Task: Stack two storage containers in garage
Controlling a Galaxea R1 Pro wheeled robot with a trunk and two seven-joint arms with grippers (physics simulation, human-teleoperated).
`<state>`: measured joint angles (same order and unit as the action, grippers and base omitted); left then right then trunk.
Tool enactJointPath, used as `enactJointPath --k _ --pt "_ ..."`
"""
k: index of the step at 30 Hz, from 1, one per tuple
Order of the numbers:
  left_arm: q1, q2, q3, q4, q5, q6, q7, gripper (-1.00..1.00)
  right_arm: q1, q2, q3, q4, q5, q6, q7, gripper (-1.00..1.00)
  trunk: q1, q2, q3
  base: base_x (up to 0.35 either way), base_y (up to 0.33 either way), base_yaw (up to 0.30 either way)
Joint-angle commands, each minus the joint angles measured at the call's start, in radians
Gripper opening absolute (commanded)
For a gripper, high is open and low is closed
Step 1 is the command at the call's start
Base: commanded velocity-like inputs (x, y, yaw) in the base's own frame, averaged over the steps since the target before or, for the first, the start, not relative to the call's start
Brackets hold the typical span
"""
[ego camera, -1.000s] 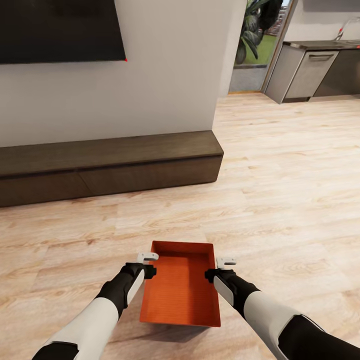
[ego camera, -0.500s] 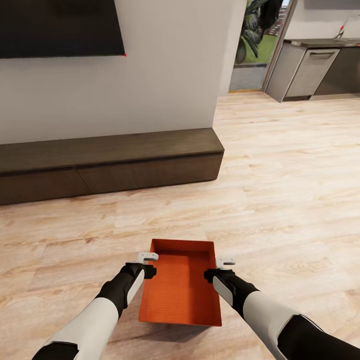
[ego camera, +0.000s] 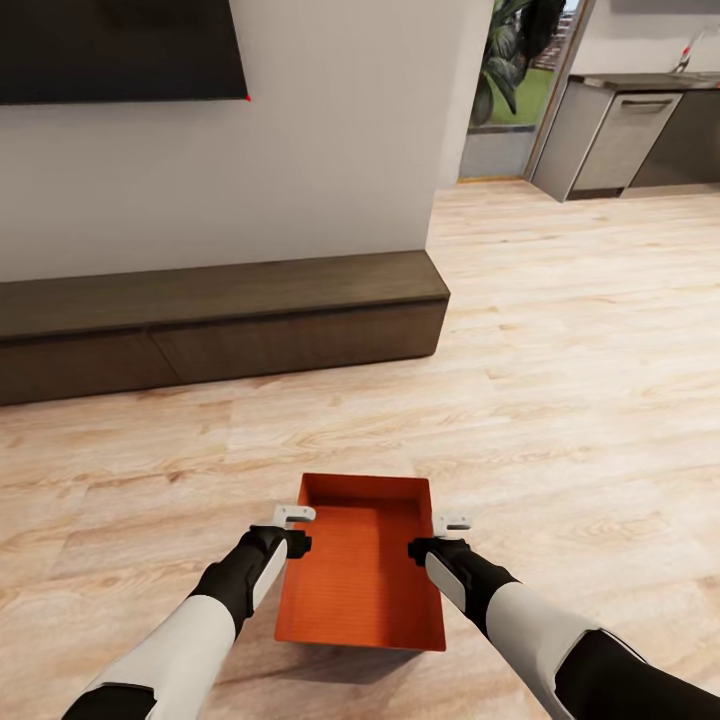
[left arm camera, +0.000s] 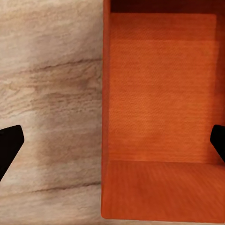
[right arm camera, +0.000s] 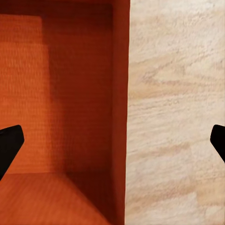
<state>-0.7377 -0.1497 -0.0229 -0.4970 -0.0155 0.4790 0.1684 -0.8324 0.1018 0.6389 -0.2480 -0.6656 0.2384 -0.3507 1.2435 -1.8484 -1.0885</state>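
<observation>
Bench (ego camera: 220, 320) shifted up w/ camera. Container (ego camera: 360, 560) is stiff, light; I keep left gripper (ego camera: 292, 528) and right gripper (ego camera: 442, 534) wide astride long walls.

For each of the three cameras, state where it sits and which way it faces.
Head view: on the head, looking forward and down at the storage container, dark bench and wood floor; both forearms show.
Left wrist view: over the container's wall; dark fingertips at the picture's edges.
Right wrist view: over the opposite wall; fingertips likewise.
All share the container and floor.
</observation>
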Motion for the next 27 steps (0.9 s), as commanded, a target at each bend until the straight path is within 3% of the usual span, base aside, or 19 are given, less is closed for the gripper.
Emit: enactJointPath --k 1,15,27 --pt "0.000 0.000 -0.003 -0.002 -0.001 0.006 0.003 1.00 -0.001 -0.001 0.008 -0.002 -0.006 0.006 -0.007 1.00 0.004 -0.008 -0.004 0.000 0.000 0.000" --pt "0.000 -0.001 -0.003 -0.003 -0.003 0.006 0.003 1.00 -0.001 -0.010 0.008 -0.002 -0.006 0.006 -0.007 1.00 0.012 -0.022 -0.010 0.000 0.000 0.000" --pt "0.000 0.002 -0.002 -0.003 -0.003 0.006 0.016 1.00 -0.001 -0.011 0.008 -0.002 -0.006 0.006 -0.007 1.00 0.058 -0.106 -0.048 0.000 0.000 0.000"
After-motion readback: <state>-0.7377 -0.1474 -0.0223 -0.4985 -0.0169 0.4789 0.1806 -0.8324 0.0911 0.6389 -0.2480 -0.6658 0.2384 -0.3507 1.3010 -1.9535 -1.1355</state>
